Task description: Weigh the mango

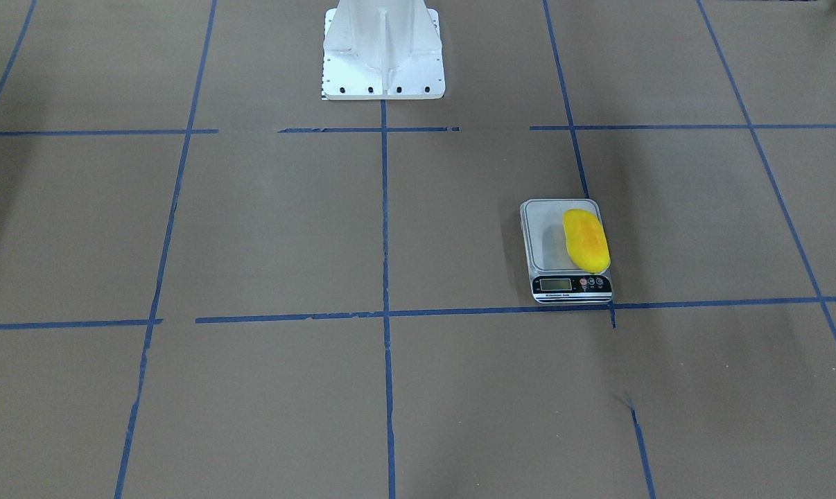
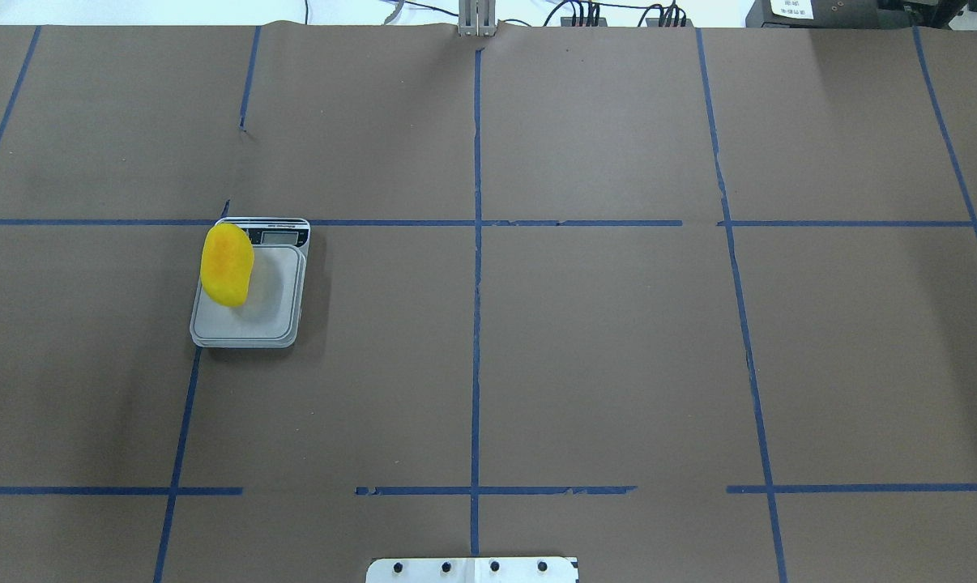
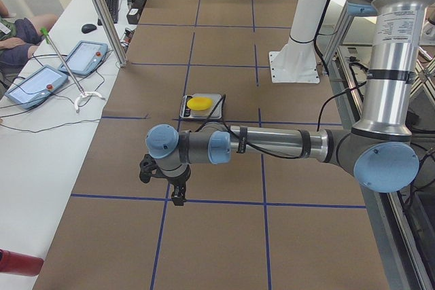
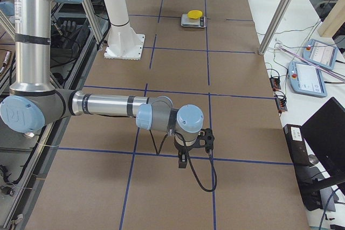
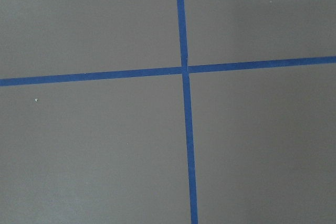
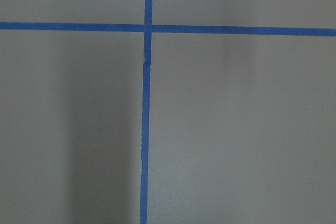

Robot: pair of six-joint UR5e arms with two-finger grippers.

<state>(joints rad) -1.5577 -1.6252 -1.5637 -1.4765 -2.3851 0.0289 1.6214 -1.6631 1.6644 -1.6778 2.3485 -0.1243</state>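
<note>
The mango (image 1: 586, 240), glossy yellow with an orange blush, lies on the steel platform of a small digital scale (image 1: 547, 239), along the edge on my left side. It shows in the overhead view (image 2: 227, 264) on the scale (image 2: 270, 312), and small in both side views (image 3: 199, 104) (image 4: 194, 14). My left gripper (image 3: 178, 191) hangs high above the table, well away from the scale. My right gripper (image 4: 183, 160) hangs above the table's far right part. Both show only in side views, so I cannot tell if they are open. Both wrist views show only brown paper and blue tape.
The white robot pedestal (image 1: 383, 52) stands at the table's middle on the robot's side. Blue tape lines (image 2: 476, 324) grid the brown table cover. Two tablets (image 3: 34, 86) and metal poles (image 3: 102, 11) stand on the side bench beyond the table.
</note>
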